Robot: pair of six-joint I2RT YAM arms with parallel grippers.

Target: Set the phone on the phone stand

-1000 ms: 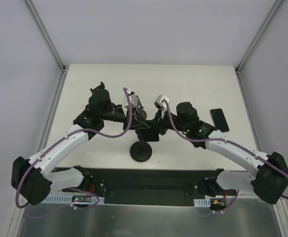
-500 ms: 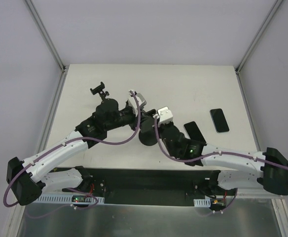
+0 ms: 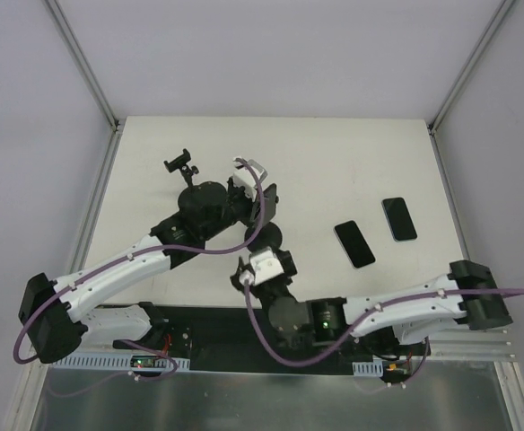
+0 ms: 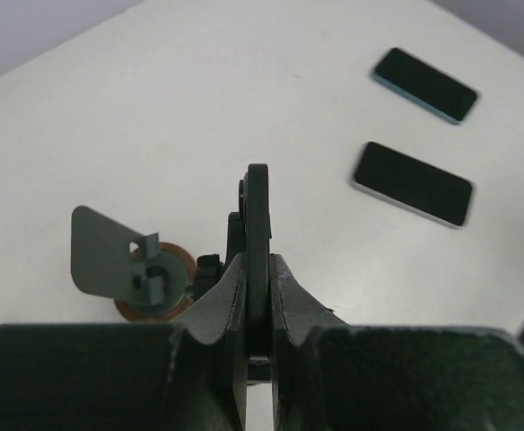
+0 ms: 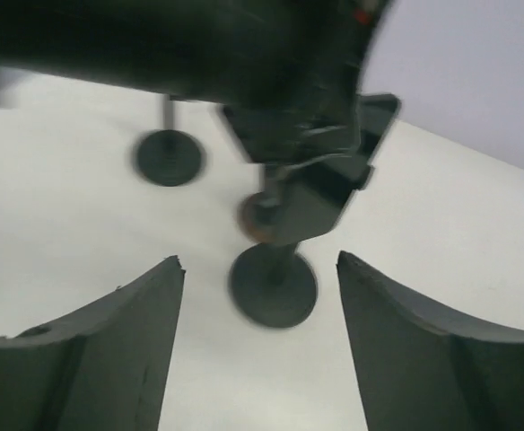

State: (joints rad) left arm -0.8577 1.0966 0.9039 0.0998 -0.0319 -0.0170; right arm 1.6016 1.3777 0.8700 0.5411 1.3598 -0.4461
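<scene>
Pale grey walls are seen around a matt white bench (image 3: 352, 153).

Left tool (image 4: 258, 265): the pads are pressed together on the thin upright plate of the black round-based phone stand (image 4: 258, 193). In the left wrist view the plate is seen edge-on between them and is gripped near its lower end. Below and left of the plate a brownish round disc (image 4: 181, 265) with a flat grey tab is noted; whether it belongs to the stand cannot be told.

Right tool (image 5: 260, 259): the fingers are spread wide, with nothing held or touched. It is pointed at the stand's round base, which is blurred in the right wrist view.

Two phones are laid flat on the right half of the bench, well apart from the stand and from both tools. A glossy black slab phone with a pale rim (image 4: 412, 182) lies nearer the stand, and a glossy black slab phone with a teal rim (image 4: 425, 83) lies just beyond it. Neither is touched.

A second black stand with a clamp head (image 3: 182, 164) is set at the left rear of the bench.
</scene>
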